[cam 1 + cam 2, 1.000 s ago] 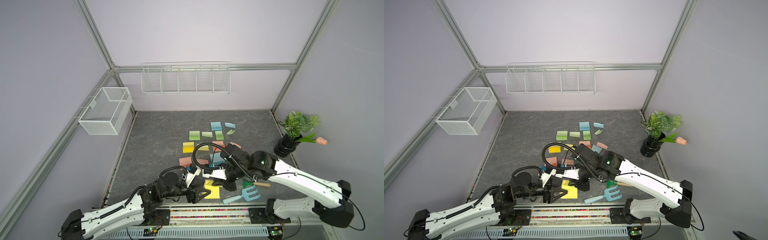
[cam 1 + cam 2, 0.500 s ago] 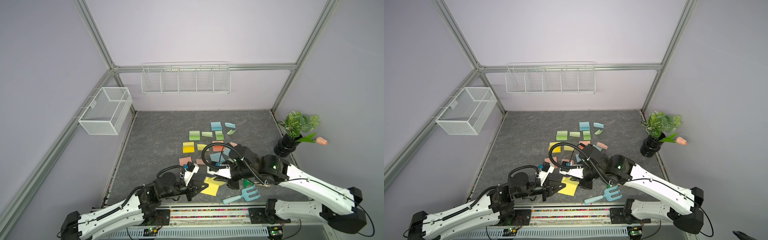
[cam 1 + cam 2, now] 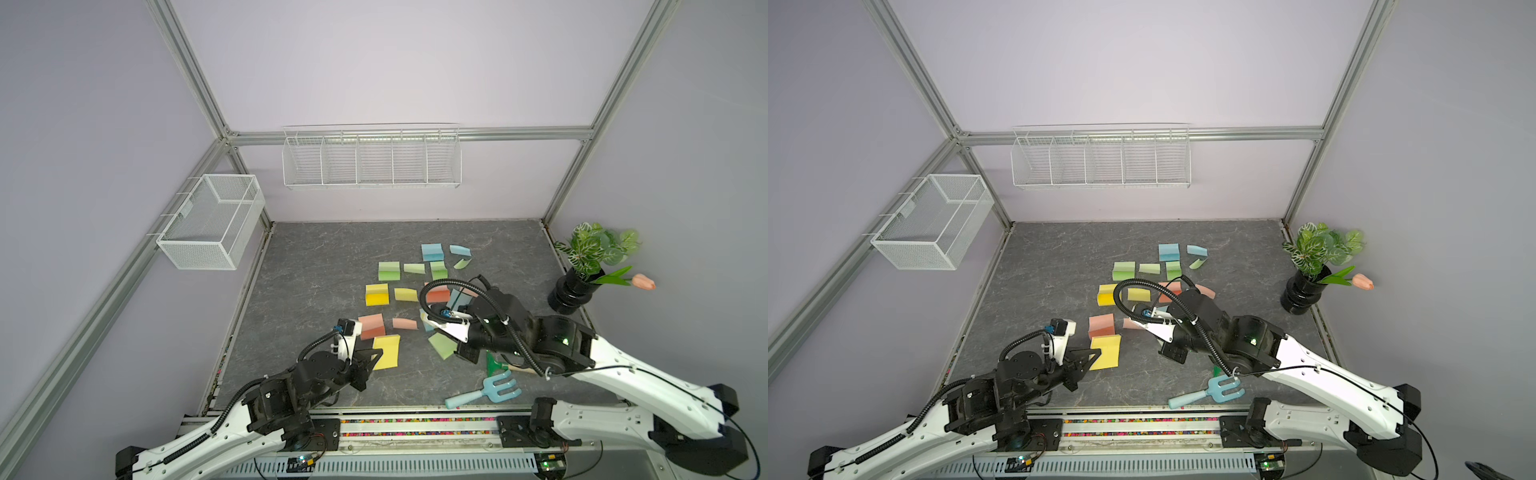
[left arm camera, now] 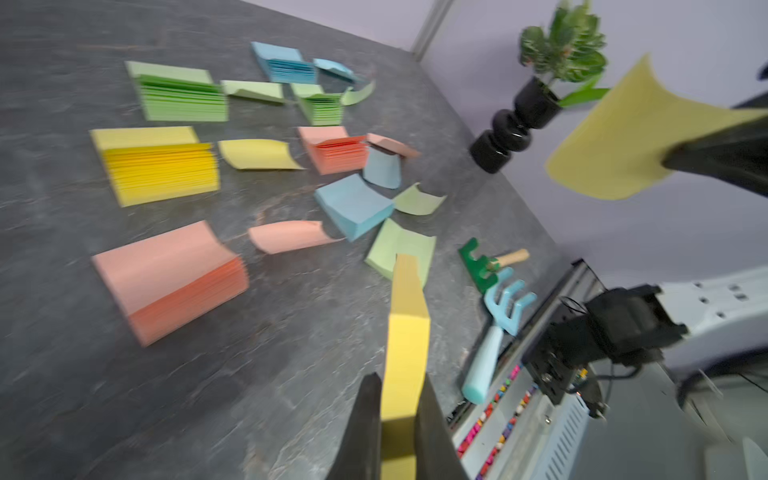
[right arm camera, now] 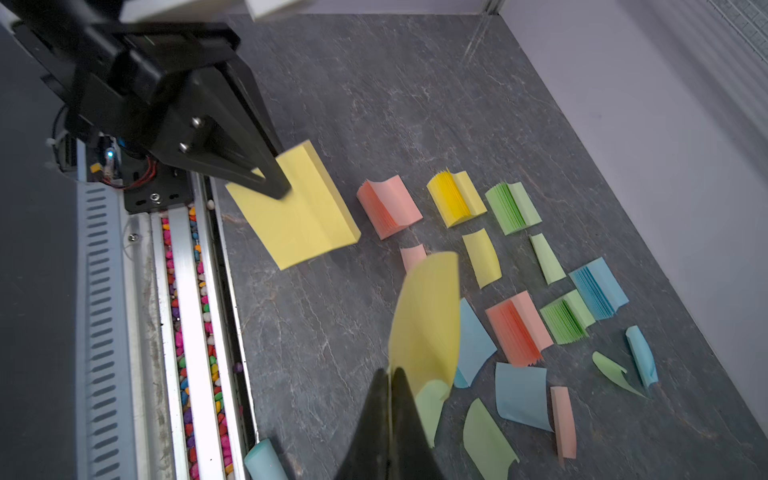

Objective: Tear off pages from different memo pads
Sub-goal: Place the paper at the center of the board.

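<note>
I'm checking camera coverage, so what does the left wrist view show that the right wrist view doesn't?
Only the left wrist view shows the potted plant and the green rake. Only the right wrist view shows the left gripper from outside, with its whole black body. Both show it shut on the yellow pad, the right gripper pinching a yellow page, and the other pads and loose pages on the table.

tabletop (image 3: 316,266) lying open along the left, memo pads (image 3: 377,294) and pages (image 3: 406,294) crowding the middle, toy fork (image 3: 496,386) and vase (image 3: 571,293) narrowing the right side
</note>
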`<move>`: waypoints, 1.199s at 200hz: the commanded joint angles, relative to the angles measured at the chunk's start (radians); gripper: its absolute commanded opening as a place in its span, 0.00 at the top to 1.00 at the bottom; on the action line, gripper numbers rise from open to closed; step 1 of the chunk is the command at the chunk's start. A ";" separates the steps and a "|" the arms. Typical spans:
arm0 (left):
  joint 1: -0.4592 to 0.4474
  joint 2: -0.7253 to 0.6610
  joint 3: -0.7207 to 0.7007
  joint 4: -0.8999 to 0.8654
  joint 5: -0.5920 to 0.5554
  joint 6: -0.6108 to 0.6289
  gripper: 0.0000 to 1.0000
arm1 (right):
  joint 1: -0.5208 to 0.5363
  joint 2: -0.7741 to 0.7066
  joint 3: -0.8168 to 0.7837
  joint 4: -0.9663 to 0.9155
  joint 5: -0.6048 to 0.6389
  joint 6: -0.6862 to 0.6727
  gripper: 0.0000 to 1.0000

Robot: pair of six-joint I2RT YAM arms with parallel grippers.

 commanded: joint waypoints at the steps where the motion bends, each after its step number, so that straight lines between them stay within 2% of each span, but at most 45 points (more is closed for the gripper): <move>1: 0.001 -0.033 0.082 -0.268 -0.250 -0.133 0.99 | -0.002 0.091 0.012 -0.021 0.113 0.016 0.93; 66: 0.001 -0.169 0.104 -0.389 -0.352 -0.228 0.99 | -0.002 0.444 0.084 -0.098 0.163 0.064 0.93; 125: 0.000 -0.177 0.097 -0.383 -0.346 -0.228 0.99 | -0.004 0.675 0.134 -0.105 0.073 0.083 0.89; 156: 0.001 -0.177 0.095 -0.378 -0.342 -0.228 0.99 | -0.004 0.751 0.148 -0.057 -0.071 0.111 0.83; 177: 0.000 -0.172 0.089 -0.360 -0.328 -0.229 0.99 | -0.005 0.757 0.142 -0.042 -0.150 0.121 0.77; 198: 0.000 -0.144 0.078 -0.326 -0.296 -0.226 0.99 | -0.021 0.706 0.125 -0.029 -0.172 0.147 0.74; 215: 0.000 -0.103 0.057 -0.251 -0.232 -0.211 0.98 | -0.040 0.611 0.091 -0.003 -0.169 0.186 0.62; 240: 0.007 -0.002 0.022 -0.076 -0.095 -0.179 0.98 | -0.084 0.415 0.001 0.081 -0.085 0.265 0.51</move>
